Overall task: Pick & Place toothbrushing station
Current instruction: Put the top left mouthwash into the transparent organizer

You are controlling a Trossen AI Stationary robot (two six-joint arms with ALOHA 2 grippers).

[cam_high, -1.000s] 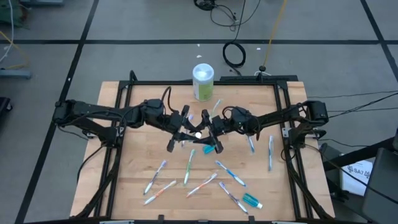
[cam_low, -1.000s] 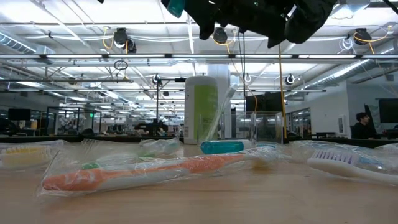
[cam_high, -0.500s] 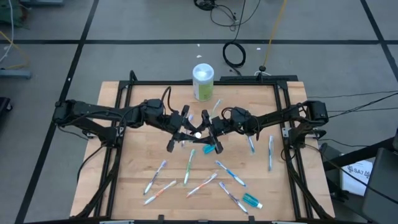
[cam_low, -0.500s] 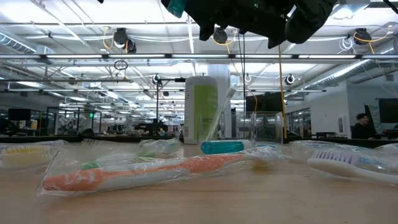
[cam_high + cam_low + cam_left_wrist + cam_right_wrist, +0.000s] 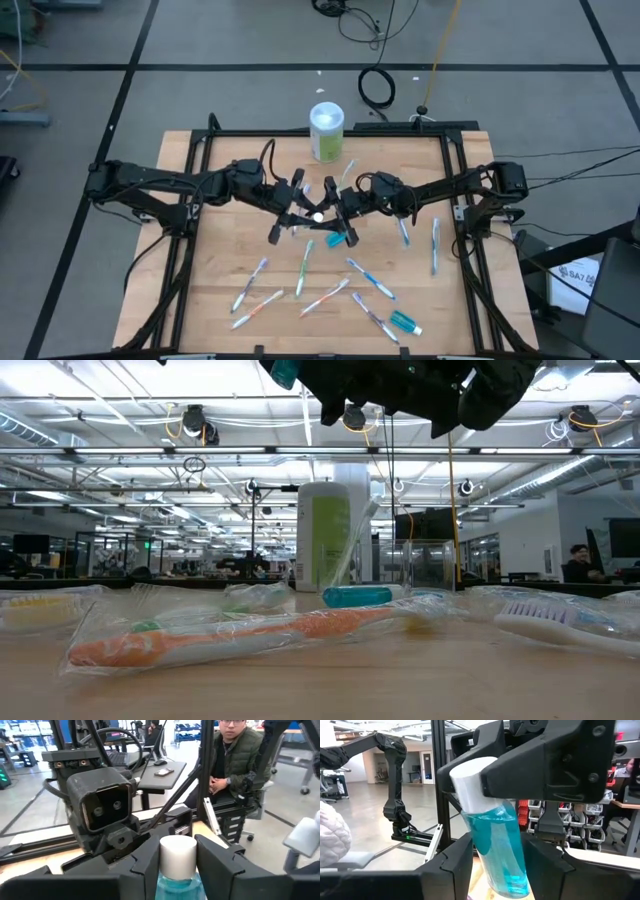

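Observation:
A small teal tube with a white cap hangs in the air above the table's middle, with both grippers on it. My left gripper comes from the table's left and my right gripper from its right; they meet fingertip to fingertip. The cap shows as a white spot between them. In the low view only the tube's teal end shows, at the left end of the dark grippers. Several wrapped toothbrushes lie flat on the wooden table. Two more teal tubes lie on it too. My left gripper pinches the tube at its white cap between its two fingers, coming about level from the table's left. The tube is clear of the table, its teal body below the cap. My right gripper has its two fingers on either side of the tube's teal body, near the end away from the cap. It comes from the table's right. The tube stands tilted between them, cap uppermost.
A white and green bottle stands at the table's far edge, behind the grippers. An orange toothbrush in a clear wrapper lies close to the near edge. Black frame rails run along the table's sides. A person sits beyond the table.

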